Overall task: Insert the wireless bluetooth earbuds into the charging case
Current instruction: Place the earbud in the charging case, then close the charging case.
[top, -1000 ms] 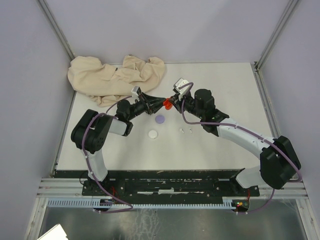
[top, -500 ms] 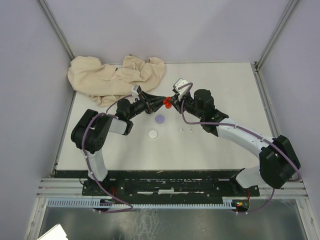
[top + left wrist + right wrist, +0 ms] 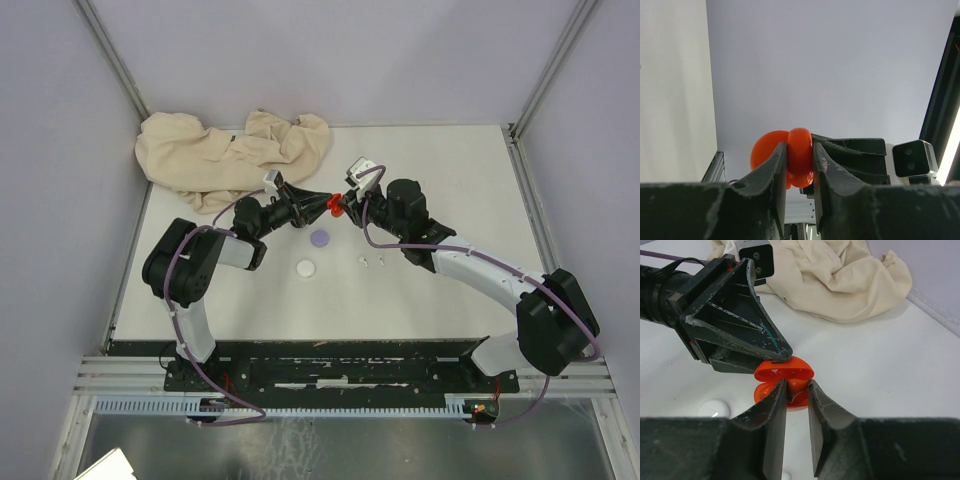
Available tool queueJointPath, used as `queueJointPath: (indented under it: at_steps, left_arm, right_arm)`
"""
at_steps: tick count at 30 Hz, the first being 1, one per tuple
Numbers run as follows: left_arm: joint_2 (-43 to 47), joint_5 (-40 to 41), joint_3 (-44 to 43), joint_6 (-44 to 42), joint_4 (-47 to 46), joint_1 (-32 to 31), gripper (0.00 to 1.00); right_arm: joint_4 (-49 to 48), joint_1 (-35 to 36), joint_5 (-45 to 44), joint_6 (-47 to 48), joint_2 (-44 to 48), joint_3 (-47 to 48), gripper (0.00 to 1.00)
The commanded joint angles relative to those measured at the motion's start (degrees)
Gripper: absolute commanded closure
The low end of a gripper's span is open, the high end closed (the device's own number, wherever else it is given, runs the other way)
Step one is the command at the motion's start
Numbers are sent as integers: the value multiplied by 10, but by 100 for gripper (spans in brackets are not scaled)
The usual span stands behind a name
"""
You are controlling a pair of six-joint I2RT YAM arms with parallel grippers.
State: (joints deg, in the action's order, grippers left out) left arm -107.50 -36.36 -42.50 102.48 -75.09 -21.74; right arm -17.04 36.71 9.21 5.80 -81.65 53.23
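Left gripper (image 3: 799, 150): from my remote seat I see its jaws drawn nearly together and clamped on one shell of the red round clamshell charging case (image 3: 785, 371), a finger pressed on each side.

Right gripper (image 3: 797, 385): it meets the left gripper nose to nose. Its jaws stand narrow with a red part lodged between the fingertips. I cannot tell whether the pads are squeezing it, but that part is the case's own body.

Charging case: it is hinged open, the two red shells parted. It sits pinched between the two gripper tips over the far middle of the white table (image 3: 470, 190).

Earbuds: two tiny white stemmed earbuds (image 3: 372, 262) lie side by side on the table, loose, just below the right arm's wrist and near the case. No other buds can be made out from my views.

Discs: a pale purple round disc (image 3: 320, 238) lies flat just on the near side of the gripper tips. A white round disc (image 3: 306, 268) lies nearer the arm bases, apart from it.

Background: a crumpled beige cloth (image 3: 230, 150) is heaped at the far left corner of the table, behind the left arm.
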Motion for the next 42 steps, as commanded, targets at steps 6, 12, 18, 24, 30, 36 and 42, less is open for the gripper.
queueJointPath:
  at_steps: [6, 12, 18, 24, 30, 36, 42]
  left_arm:
    - [5, 3, -19, 24, -35, -1, 97]
    - [-5, 8, -17, 21, -34, -1, 97]
    - [-13, 22, -17, 23, -34, -2, 97]
    - [9, 80, -9, 27, 17, -1, 97]
    - [58, 172, 12, 42, 98, -3, 97]
    - [128, 268, 20, 43, 238, -16, 97]
    - [198, 363, 27, 63, 355, -41, 97]
  right_arm:
    - [2, 3, -3, -33, 13, 20, 58]
    - [-54, 2, -27, -71, 52, 9, 43]
    - [-21, 1, -93, -63, 87, 14, 37]
    - [40, 1, -172, -48, 89, 8, 24]
    - [57, 1, -203, -64, 60, 3, 29]
    - [-12, 12, -169, -54, 8, -26, 4]
    - [-52, 35, -188, -37, -43, -18, 3]
